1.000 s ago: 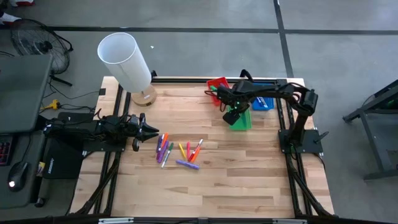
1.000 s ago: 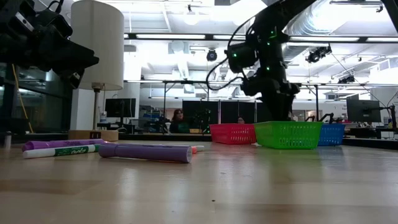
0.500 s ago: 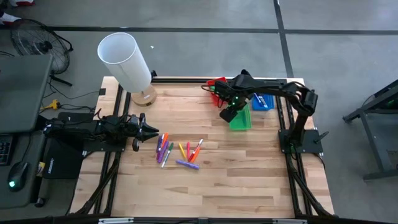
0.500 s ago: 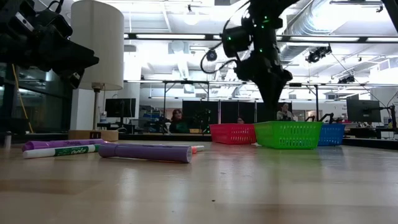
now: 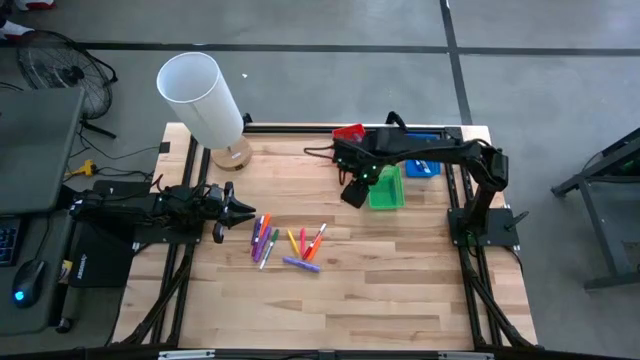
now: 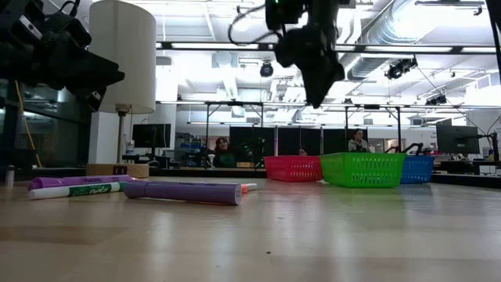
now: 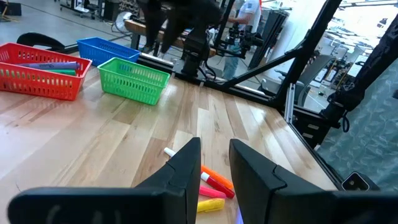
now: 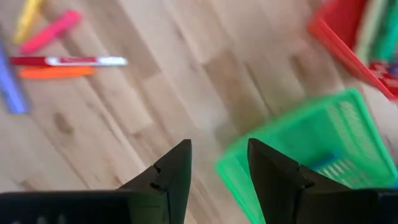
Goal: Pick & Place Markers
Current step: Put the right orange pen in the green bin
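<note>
1. The markers (image 5: 285, 244) lie in a loose cluster on the table (image 5: 400, 290); bare wood lies open toward the near edge.
2. The red tray (image 5: 348, 135), green tray (image 5: 387, 189) and blue tray (image 5: 422, 164) crowd the far right corner.
3. A lamp (image 5: 205, 100) blocks the far left corner.

Red tray (image 8: 348, 43) edge-cropped, blurred

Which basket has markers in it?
The red basket: markers lie inside it. The green basket beside it looks empty, and the blue basket's inside is hidden.
</note>
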